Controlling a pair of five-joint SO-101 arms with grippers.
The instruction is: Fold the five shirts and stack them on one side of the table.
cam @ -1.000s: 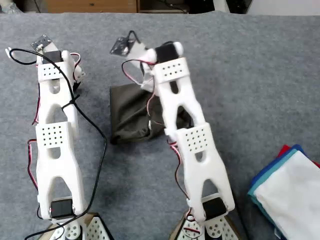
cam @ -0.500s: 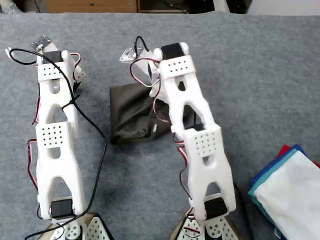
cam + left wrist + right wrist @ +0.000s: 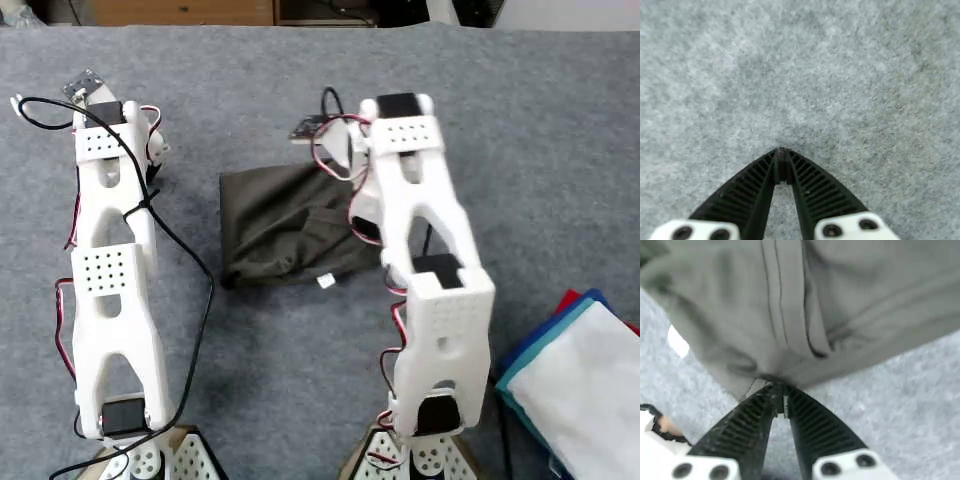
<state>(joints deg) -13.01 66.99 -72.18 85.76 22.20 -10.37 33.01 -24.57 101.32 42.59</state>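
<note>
Left arm (image 3: 110, 270) — stretched straight ahead from its base, wrist at the far end. Left gripper (image 3: 782, 164): pointed down, jaws closed tip to tip, nothing between them.
Right arm (image 3: 425, 260) — extended forward alongside it, wrist turned downward. Right gripper (image 3: 781, 394): jaws pinched together on the hem of the dark shirt (image 3: 850, 300).

I see the shirt (image 3: 290, 225) lying in the middle of the counter (image 3: 540, 150). My left arm (image 3: 110, 270) stands left of it, apart. My right end effector (image 3: 779, 399) pinches the shirt's right edge. The stack of shirts (image 3: 580, 390) lies far right of it, nearer me.
</note>
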